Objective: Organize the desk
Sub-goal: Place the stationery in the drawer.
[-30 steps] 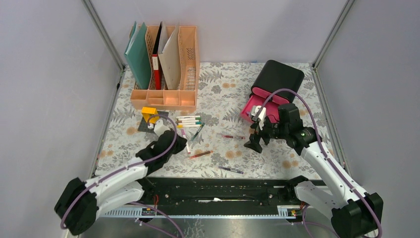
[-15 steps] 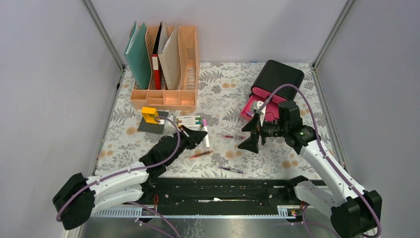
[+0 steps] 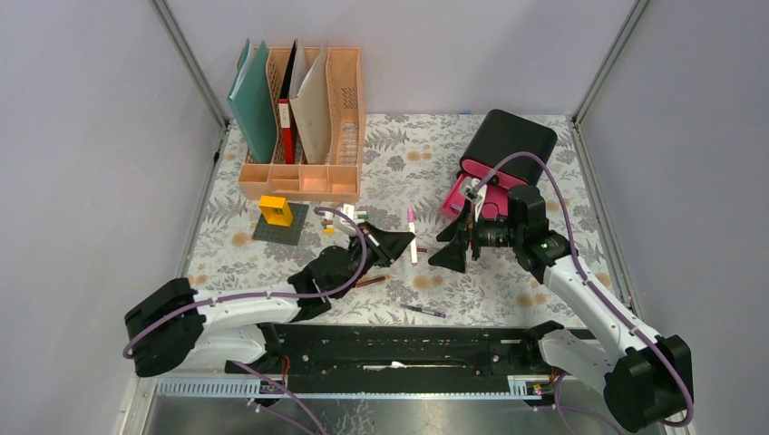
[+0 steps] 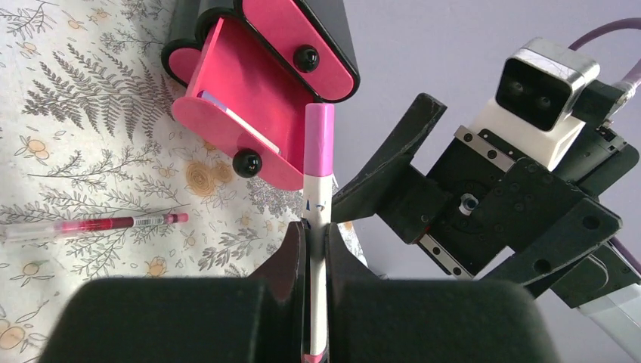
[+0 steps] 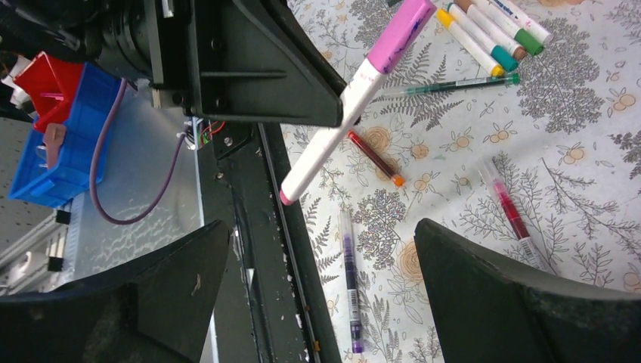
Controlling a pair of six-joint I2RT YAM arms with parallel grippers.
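**Transfer pose above the desk.** The left fingers (image 4: 293, 253) are clenched on the middle of a white felt marker with a pink cap (image 4: 318, 162). The capped end points away, so most of the barrel stands free for a second grip. The right fingers (image 5: 491, 291) are spread wide and hold nothing. They face the marker, which lies ahead of their gap and, by the look of it, is not yet inside (a handover seems to be the step in hand).

The desk, a large flat surface in white cloth printed with grey ferns and tan-orange flowers (image 3: 494, 294), lies under both arms, with grey walls on three sides.

A black box with an open pink drawer (image 3: 508, 140) sits askew just behind the right arm, a likely home for the marker. Thin items lie below the arms: a red gel pen (image 4: 91, 224), a purple pen (image 3: 424, 311) near the front edge, and a row of capped markers (image 5: 491, 30). The peach plastic file rack (image 3: 345, 109) stands well apart, far left.
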